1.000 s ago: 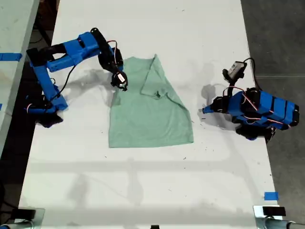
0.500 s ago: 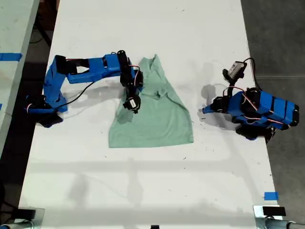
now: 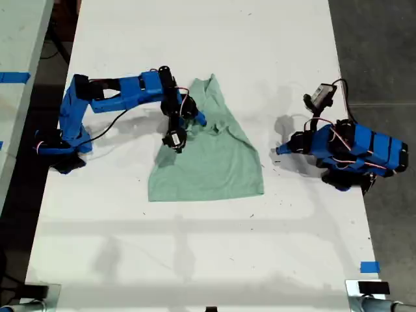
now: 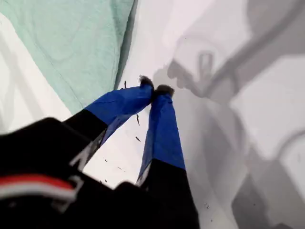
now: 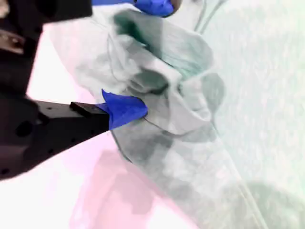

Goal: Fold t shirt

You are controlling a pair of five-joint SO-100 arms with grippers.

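Matt cloth t shirt [image 3: 208, 156] (softly creased)

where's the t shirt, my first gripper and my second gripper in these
t shirt [image 3: 208, 166], exterior view, flat lower body of the cloth
my first gripper [image 4: 156, 88], first wrist view, where the closed blue tips meet
my second gripper [image 5: 143, 59], second wrist view, bunched cloth between the open tips

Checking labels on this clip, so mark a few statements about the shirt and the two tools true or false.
1. The shirt lies on the white table. True.
2. My first tool grips the shirt. False: it is shut on nothing, over bare table beside the shirt.
3. My second tool is at the shirt, jaws apart, with bunched cloth between them. True.
4. The shirt is spread fully flat. False: one upper part is folded over and rumpled.
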